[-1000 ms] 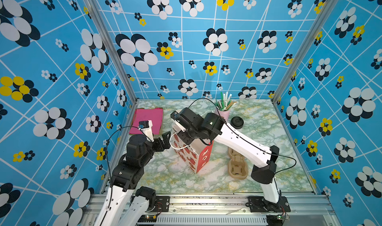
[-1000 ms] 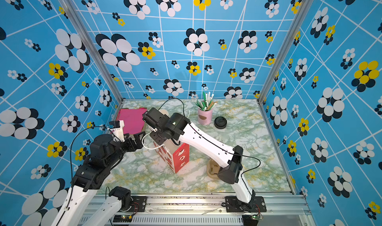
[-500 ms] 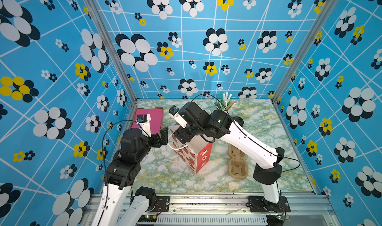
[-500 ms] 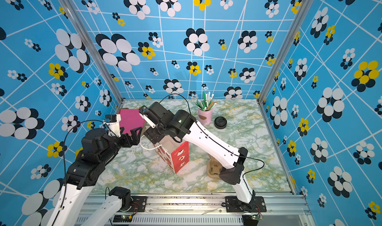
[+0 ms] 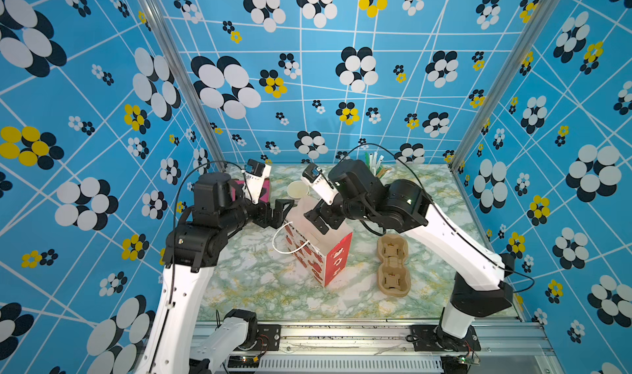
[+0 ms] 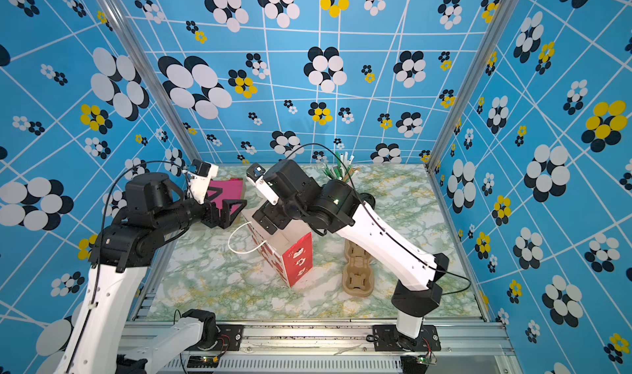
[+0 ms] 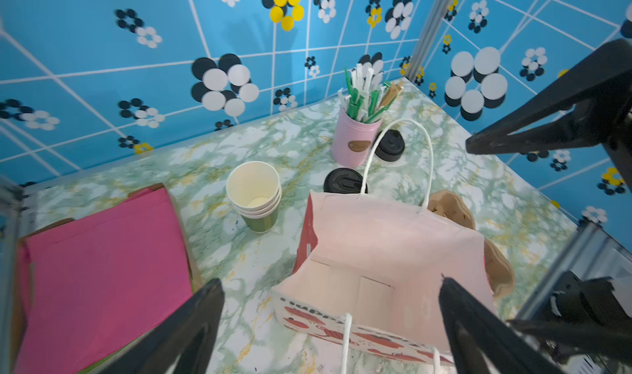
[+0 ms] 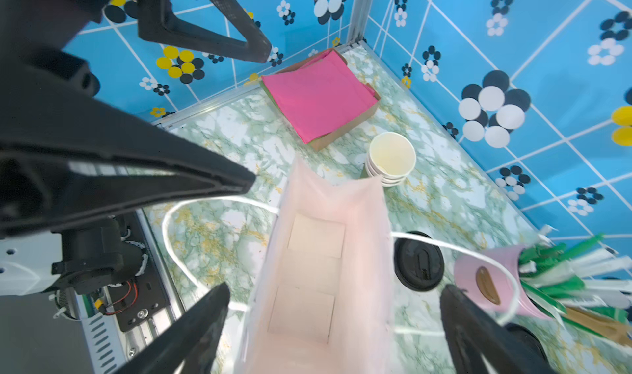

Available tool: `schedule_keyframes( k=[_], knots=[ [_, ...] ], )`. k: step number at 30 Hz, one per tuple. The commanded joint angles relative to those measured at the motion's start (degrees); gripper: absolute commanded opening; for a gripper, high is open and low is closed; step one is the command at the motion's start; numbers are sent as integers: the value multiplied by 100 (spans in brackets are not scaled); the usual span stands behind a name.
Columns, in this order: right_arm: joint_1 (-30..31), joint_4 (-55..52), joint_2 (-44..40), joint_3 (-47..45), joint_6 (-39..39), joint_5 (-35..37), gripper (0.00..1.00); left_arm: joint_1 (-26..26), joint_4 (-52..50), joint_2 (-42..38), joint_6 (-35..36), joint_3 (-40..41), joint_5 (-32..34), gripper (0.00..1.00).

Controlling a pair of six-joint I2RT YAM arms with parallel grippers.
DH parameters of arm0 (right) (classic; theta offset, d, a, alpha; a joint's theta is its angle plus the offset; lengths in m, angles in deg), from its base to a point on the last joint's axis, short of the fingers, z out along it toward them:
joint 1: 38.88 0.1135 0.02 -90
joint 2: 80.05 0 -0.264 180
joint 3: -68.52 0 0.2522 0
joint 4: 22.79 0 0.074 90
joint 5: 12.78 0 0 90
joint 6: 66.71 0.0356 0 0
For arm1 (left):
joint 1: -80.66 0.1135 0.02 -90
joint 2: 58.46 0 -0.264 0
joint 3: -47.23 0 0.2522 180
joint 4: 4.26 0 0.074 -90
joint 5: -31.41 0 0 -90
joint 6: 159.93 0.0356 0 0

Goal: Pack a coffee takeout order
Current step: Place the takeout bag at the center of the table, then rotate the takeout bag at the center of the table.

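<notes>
Both arms have drawn back from the paper bag (image 5: 328, 256), the right gripper (image 5: 319, 223) spreading wide to match the left gripper (image 5: 278, 213); both are empty. The cup holder (image 5: 393, 266) lies flat just beside the bag; I'd pinch its centre ridge and lower it in level.

The right gripper (image 5: 314, 223) spreads its jaws wider and shifts right over the paper bag (image 5: 337, 256) mouth. The left gripper (image 5: 282, 215) lifts and moves farther back.

Lidless cup stack (image 7: 254, 198) and pink tin (image 7: 355, 140) stand on marble table (image 7: 205, 163).
</notes>
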Motion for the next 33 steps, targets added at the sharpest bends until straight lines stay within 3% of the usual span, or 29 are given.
schedule_keyframes(
  k=[1,6,14,22,25,33],
  knots=[
    [-296,495,-673,-840,89,212,99,-136,-1120,681,569,-358,-499,99],
    [-694,986,-1737,-2330,382,337,99,-489,-1605,1520,892,-787,728,98],
    [-1041,1168,-2331,-3538,905,211,99,-699,-1520,2347,934,-1166,1453,82],
    [-1148,1175,-2256,-3877,1125,-24,99,-700,-1269,2705,906,-1239,1844,44],
    [-1233,1193,-2315,-4047,1242,-51,99,-682,-1225,2760,868,-1244,1902,26],
    [-1639,1045,-2500,-4519,1705,-186,99,-522,-1193,2770,638,-1184,2015,8]
  ],
)
